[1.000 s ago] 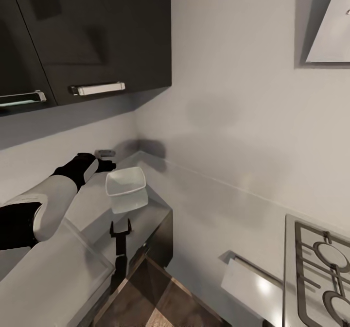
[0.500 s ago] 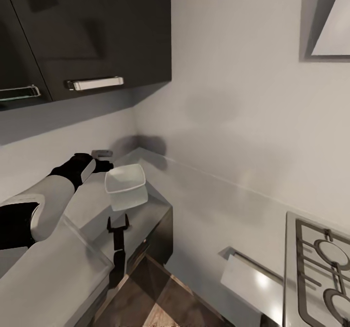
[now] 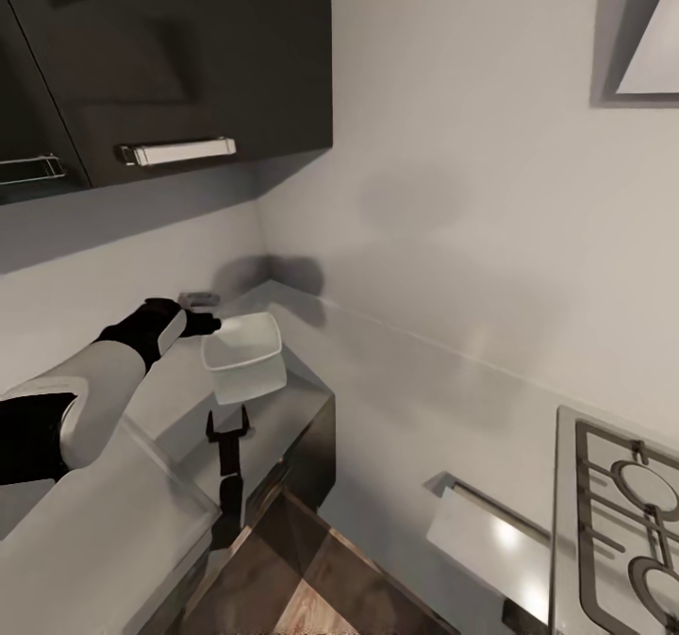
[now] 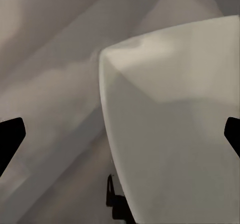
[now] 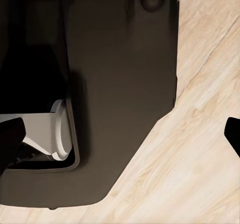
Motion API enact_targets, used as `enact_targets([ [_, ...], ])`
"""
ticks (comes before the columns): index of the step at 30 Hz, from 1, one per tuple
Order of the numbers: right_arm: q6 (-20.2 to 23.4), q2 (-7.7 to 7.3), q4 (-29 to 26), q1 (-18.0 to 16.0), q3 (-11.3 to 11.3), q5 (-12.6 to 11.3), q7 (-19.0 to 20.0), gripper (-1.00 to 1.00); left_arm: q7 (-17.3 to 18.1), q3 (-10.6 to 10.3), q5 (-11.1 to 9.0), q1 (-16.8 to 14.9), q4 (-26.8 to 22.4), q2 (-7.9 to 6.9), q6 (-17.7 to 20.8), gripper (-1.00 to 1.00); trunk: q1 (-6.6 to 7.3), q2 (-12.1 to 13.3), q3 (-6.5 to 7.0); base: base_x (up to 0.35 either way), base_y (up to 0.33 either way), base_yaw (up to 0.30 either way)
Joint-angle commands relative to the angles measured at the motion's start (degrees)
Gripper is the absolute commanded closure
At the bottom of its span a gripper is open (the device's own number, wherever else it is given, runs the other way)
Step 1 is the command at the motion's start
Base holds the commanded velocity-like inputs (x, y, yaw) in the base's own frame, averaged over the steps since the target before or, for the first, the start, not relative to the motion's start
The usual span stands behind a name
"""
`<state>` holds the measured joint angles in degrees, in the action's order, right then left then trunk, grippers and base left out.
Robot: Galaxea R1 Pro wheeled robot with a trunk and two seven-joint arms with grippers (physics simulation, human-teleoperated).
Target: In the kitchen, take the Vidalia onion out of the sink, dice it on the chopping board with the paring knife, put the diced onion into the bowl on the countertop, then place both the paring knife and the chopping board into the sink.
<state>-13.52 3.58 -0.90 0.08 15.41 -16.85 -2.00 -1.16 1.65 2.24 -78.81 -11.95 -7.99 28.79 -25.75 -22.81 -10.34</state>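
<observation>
The white squarish bowl [image 3: 243, 357] sits at the end of the grey countertop [image 3: 288, 404], in the corner by the pale wall. My left gripper [image 3: 209, 325] reaches in at the bowl's rim. In the left wrist view the left gripper [image 4: 120, 136] is open, its fingertips [image 4: 10, 139] far apart and the bowl [image 4: 170, 124] close ahead. My right gripper [image 3: 230, 418] hangs open in front of the counter's dark cabinet front. The right wrist view has the right gripper [image 5: 120, 134] over my dark base and the wood floor. Onion, chopping board and paring knife are out of view.
Glossy black upper cabinets with chrome handles [image 3: 174, 151] hang above. A flat grey rimmed surface [image 3: 113, 531] lies under my left arm. A steel hob [image 3: 622, 512] and a hood [image 3: 651, 41] are at the right. Wood floor [image 3: 311, 607] lies between the two counters.
The whole picture has shifted a little, so the camera moved. The right gripper has risen slightly towards the bowl. The left gripper stays open at the bowl's rim.
</observation>
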Motion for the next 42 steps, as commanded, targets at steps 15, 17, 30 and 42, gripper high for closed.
enact_targets([
  [15,-0.11,0.03,-0.07,0.01,0.49,-0.46,-0.20,-1.00,0.27,0.16,0.34,-0.03,0.70,0.86,0.22,-1.00,-0.03,-0.11,-1.49,0.000,0.000,0.000],
  [17,-0.11,0.04,-0.07,0.01,0.49,-0.46,-0.20,-1.00,0.27,0.18,0.36,-0.03,0.79,0.82,0.22,-1.00,-0.03,-0.11,-1.68,0.000,0.000,0.000],
  [30,-0.11,0.04,-0.07,0.01,0.48,-0.46,-0.20,-1.00,0.28,0.19,0.38,-0.03,0.90,0.56,0.22,-1.00,-0.03,-0.11,-2.89,0.000,0.000,0.000],
  [42,-0.11,0.03,-0.07,0.01,0.48,-0.46,-0.20,-1.00,0.28,0.19,0.39,-0.03,0.88,0.30,0.22,-1.00,-0.03,-0.11,-4.00,0.000,0.000,0.000],
])
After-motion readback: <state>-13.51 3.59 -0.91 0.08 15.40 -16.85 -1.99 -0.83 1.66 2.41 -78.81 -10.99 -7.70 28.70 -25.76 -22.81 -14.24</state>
